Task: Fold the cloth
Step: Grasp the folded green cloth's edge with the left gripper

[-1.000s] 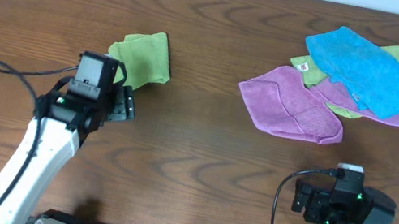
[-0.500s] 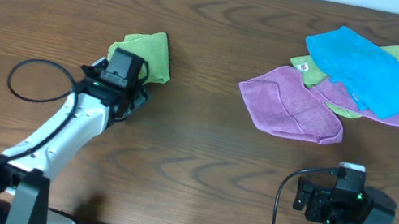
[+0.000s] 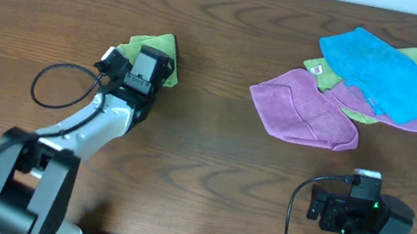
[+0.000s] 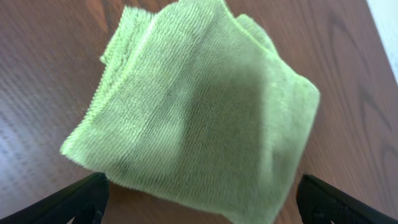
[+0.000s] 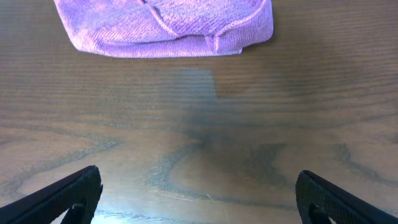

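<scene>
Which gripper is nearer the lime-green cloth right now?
Left. The left gripper hangs directly over the cloth, open; the right gripper sits far off at the table's near right edge, facing the purple cloth.

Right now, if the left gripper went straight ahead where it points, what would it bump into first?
Probably the lime-green cloth. It lies folded on the table, right in front of the left gripper, whose jaws stand open. How near it is, I cannot tell.

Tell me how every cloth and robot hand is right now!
Lime-green microfibre cloth: folded, lying on table.
Left gripper: open, above it, holding nothing.
Right gripper: open, empty.
Purple cloth: folded over, flat on table.
Bright blue cloth: spread on top of others.
Pale yellow-green cloth with white label: mostly covered by blue.
</scene>
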`<move>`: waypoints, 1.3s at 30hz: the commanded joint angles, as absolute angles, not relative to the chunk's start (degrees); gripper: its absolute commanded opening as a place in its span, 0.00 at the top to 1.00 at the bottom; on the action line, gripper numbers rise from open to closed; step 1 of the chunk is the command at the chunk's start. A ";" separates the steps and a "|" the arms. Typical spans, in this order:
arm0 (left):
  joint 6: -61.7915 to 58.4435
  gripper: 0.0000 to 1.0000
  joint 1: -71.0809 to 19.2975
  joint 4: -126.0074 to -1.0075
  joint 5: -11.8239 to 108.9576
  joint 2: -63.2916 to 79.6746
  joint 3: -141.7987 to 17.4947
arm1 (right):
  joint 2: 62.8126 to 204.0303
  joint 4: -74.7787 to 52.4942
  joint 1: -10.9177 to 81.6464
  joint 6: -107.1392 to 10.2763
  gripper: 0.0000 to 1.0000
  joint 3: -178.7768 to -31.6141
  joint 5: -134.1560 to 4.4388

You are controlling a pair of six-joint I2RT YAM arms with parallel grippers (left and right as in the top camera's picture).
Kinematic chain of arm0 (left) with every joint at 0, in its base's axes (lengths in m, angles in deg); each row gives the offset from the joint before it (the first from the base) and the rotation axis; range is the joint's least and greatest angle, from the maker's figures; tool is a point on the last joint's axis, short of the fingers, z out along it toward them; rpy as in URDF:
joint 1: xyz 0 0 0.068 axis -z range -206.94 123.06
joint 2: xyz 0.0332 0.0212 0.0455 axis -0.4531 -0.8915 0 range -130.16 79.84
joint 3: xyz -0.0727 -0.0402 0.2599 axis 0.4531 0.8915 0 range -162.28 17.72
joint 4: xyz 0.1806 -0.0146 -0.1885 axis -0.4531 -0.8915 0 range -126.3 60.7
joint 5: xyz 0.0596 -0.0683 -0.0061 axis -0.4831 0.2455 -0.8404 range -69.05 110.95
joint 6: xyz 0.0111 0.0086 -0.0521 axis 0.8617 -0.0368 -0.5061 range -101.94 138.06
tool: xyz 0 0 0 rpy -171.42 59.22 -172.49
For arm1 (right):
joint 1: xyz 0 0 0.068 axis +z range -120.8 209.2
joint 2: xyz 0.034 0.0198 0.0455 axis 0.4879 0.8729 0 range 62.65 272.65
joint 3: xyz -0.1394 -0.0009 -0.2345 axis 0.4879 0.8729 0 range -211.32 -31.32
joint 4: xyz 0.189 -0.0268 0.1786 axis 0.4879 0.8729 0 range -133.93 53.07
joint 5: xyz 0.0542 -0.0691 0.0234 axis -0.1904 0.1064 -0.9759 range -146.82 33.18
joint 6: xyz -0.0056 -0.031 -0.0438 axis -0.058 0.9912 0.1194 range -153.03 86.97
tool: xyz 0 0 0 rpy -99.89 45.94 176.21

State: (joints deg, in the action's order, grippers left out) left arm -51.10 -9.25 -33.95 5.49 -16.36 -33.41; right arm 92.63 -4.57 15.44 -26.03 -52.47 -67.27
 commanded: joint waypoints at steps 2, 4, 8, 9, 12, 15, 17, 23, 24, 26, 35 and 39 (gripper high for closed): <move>-54.75 0.02 -9.16 -32.24 5.84 -18.86 -33.37 | 92.54 -4.77 15.03 -24.78 0.01 -52.07 -66.42; -57.38 0.05 -9.12 -32.20 8.15 -18.86 -33.37 | 92.56 -4.99 15.03 -24.78 0.01 -52.05 -66.33; -61.29 0.05 -8.81 -30.56 6.97 -19.40 -33.37 | 92.56 -5.99 15.03 -24.78 0.01 -51.42 -66.22; -61.35 0.05 -8.81 -30.10 7.02 -19.45 -33.37 | 92.56 -6.06 15.03 -24.78 0.01 -51.31 -66.22; -65.29 0.07 -8.64 -30.84 9.71 -19.49 -33.37 | 92.56 -6.21 15.03 -24.78 0.01 -51.29 -66.22; -70.32 0.10 -7.52 -32.04 11.10 -19.49 -33.37 | 92.56 -6.45 15.03 -24.78 0.01 -51.24 -66.20; -71.82 0.09 -6.87 -32.04 10.16 -19.49 -33.37 | 92.56 -6.45 15.03 -24.78 0.01 -51.24 -66.20; -71.80 0.06 -6.30 -32.72 3.78 -19.84 -33.37 | 92.56 -6.48 15.03 -24.78 0.01 -51.24 -66.20; -71.80 0.05 -6.36 -32.70 3.48 -20.15 -33.37 | 92.56 -6.48 15.03 -24.76 0.01 -51.24 -66.20; -72.02 0.05 -6.38 -32.61 2.73 -21.11 -33.37 | 92.56 -6.50 15.03 -24.76 0.01 -51.24 -66.18; -72.85 0.04 -6.41 -28.04 2.12 -26.27 -33.37 | 92.56 -6.93 15.03 -24.56 0.01 -51.24 -66.01; -72.83 0.02 -6.43 -27.74 -3.10 -26.68 -33.37 | 92.56 -6.96 15.03 -24.56 0.01 -51.24 -66.01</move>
